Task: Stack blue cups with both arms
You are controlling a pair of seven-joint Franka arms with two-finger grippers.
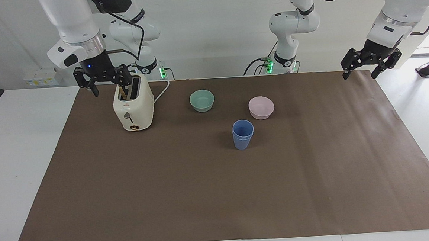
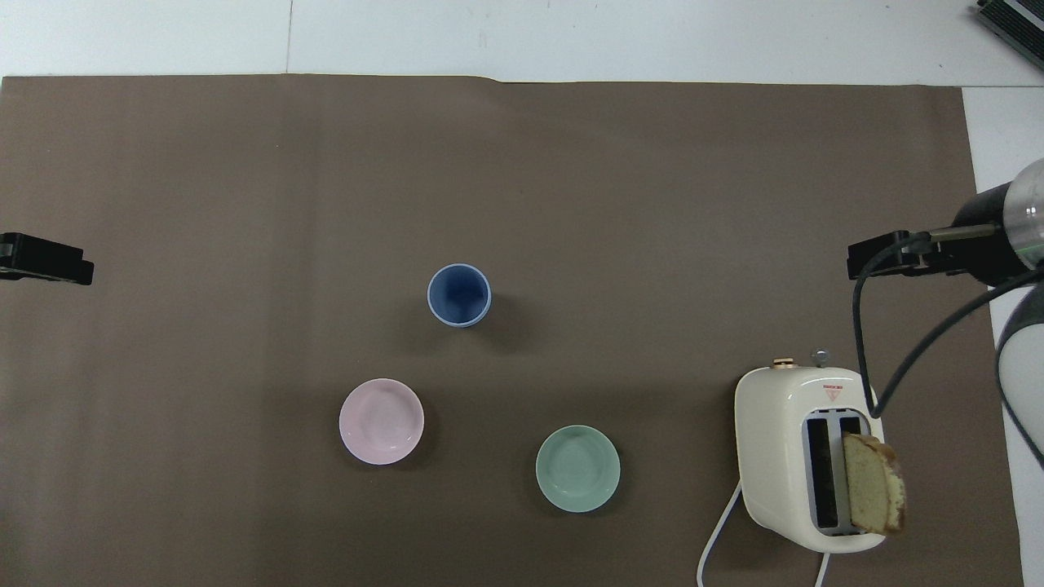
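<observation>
The two blue cups (image 1: 243, 134) stand upright near the middle of the brown mat, one nested in the other; in the overhead view the stack (image 2: 459, 294) shows as one dark blue opening. My left gripper (image 1: 360, 73) hangs open and empty in the air over the mat's edge at the left arm's end, and its tip shows in the overhead view (image 2: 45, 269). My right gripper (image 1: 104, 82) is open and empty, raised over the toaster (image 1: 133, 106) at the right arm's end; it also shows in the overhead view (image 2: 889, 254).
A mint-green bowl (image 1: 202, 100) and a pale pink bowl (image 1: 261, 107) sit nearer to the robots than the cups. The cream toaster (image 2: 803, 456) holds a bread slice (image 2: 873, 483) in one slot, with its cord trailing toward the robots. Two smaller white arms stand at the table's edge.
</observation>
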